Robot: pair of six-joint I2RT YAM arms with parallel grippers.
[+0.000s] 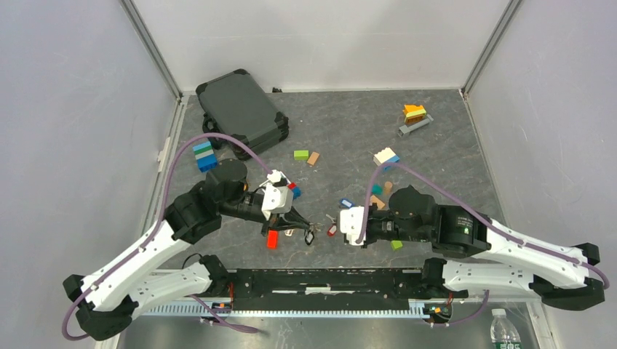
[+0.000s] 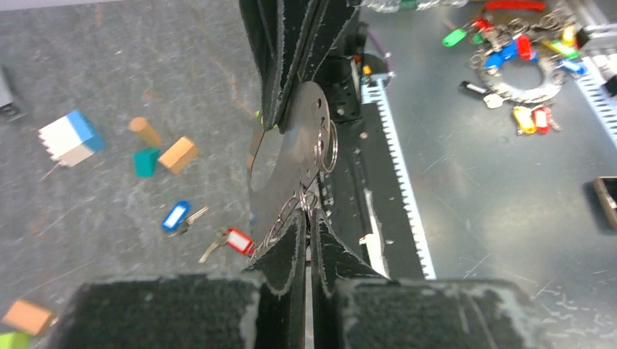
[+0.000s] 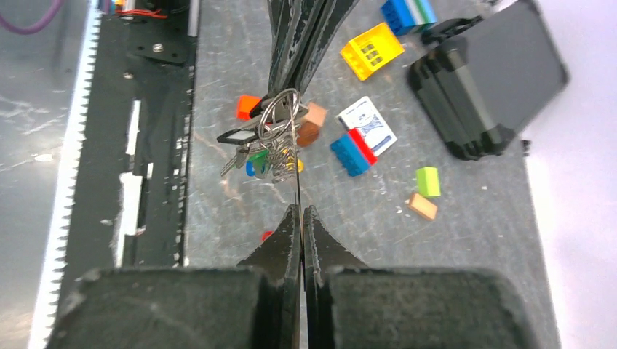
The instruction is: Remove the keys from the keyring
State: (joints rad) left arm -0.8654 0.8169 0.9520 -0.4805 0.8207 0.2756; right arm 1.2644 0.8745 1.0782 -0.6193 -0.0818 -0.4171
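Left gripper (image 2: 306, 218) and right gripper (image 3: 300, 211) both clamped on keyring (image 2: 286, 156), above table (image 1: 342, 131).
They pinch opposite ends, fingertips facing; keys (image 3: 260, 158) hang bunched from it. Blue-tagged key (image 2: 177, 216) and red-tagged key (image 2: 236, 241) lie loose on table below.

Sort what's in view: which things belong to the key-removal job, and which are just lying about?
Job:
- thin grey metal keyring, pinched by the left gripper and right gripper
- bunch of small coloured-head keys hanging on it
- loose blue-tagged key
- loose red-tagged key

Lying about:
- black hard case
- yellow plastic brick
- playing-card box
- green block
- white-and-blue block
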